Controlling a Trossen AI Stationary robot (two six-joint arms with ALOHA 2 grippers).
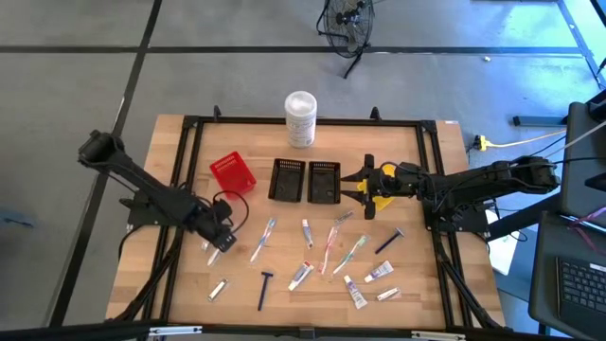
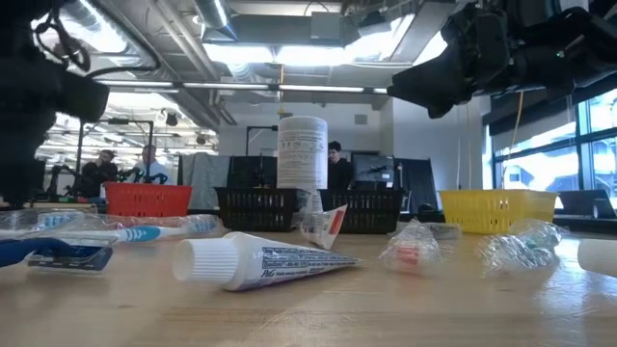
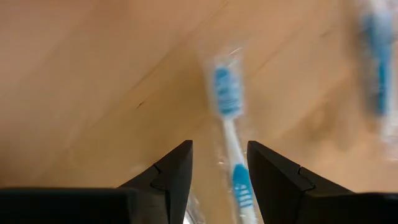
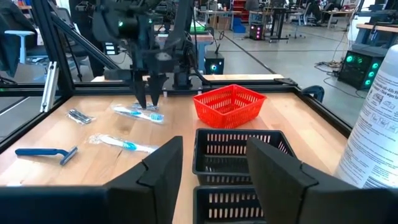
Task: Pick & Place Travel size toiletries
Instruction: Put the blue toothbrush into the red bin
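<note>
Small toiletries lie flat on the wooden table: wrapped toothbrushes (image 1: 263, 239) (image 1: 331, 242), white tubes (image 1: 301, 275) (image 1: 381, 272), dark blue razors (image 1: 264, 289) (image 1: 390, 241) and sachets (image 1: 218, 289). My left gripper (image 1: 214, 248) points down, low over the table's left part. It is open, and its fingers stand on either side of a wrapped blue-and-white toothbrush (image 3: 227, 118) (image 4: 138, 112). My right gripper (image 1: 363, 185) hovers open and holds nothing, just to the right of the black bins (image 4: 239, 155).
A red bin (image 1: 232, 173), two black bins (image 1: 289, 180) (image 1: 324, 182) and a yellow bin (image 1: 383, 194) stand in a row across the table's middle. A tall white canister (image 1: 300, 118) stands at the far edge. A black frame rims the table. People show in the room behind.
</note>
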